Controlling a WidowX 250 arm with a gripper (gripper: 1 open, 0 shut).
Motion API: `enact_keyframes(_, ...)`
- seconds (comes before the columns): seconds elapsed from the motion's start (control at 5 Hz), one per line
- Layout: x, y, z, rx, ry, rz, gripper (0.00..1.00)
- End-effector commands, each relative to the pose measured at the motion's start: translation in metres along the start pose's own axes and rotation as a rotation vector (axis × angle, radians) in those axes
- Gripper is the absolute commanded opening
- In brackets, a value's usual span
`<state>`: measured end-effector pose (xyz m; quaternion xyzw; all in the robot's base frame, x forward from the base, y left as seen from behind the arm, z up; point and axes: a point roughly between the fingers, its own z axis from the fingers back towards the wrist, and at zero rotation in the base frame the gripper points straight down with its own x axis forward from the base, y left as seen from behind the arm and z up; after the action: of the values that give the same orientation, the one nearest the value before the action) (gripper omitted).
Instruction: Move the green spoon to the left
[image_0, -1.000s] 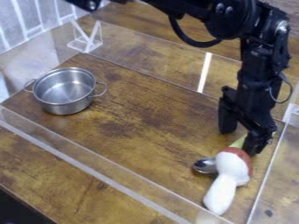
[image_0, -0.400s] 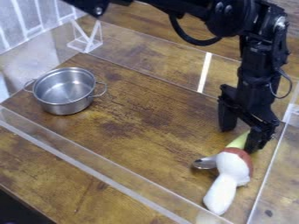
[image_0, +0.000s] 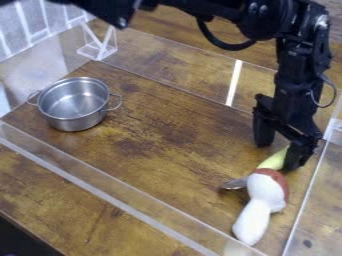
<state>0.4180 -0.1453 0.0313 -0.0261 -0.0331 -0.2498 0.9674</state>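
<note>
The green spoon (image_0: 271, 160) lies flat on the wooden table (image_0: 160, 120) at about four o'clock in the view, its pale handle running up toward one o'clock under the gripper (image_0: 287, 142). Its bowl end shows as a grey rounded piece at the mushroom's nine o'clock. It looks like shiny metal with a green handle: light, stiff, smooth and probably slippery, so a pinch across the narrow handle seems the safest hold. The black fingers stand spread wide, pointing down, straddling the handle's upper end; whether they touch it I cannot tell. The toy mushroom (image_0: 262, 205) lies just beside the spoon at six o'clock from it, close enough to be nudged. The steel pot (image_0: 74, 102) sits well apart, at nine o'clock.
</note>
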Motion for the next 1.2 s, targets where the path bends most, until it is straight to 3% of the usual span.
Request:
enact_keyframes(0.0,0.012,0.017,0.019,0.008,-0.054,0.083,1.0)
enact_keyframes(0.4,0.015,0.019,0.017,-0.023,-0.033,0.084,1.0)
enact_keyframes(0.8,0.006,0.013,0.016,-0.053,-0.003,0.149,1.0)
enact_keyframes(1.0,0.003,0.013,0.018,-0.059,0.006,0.172,0.0)
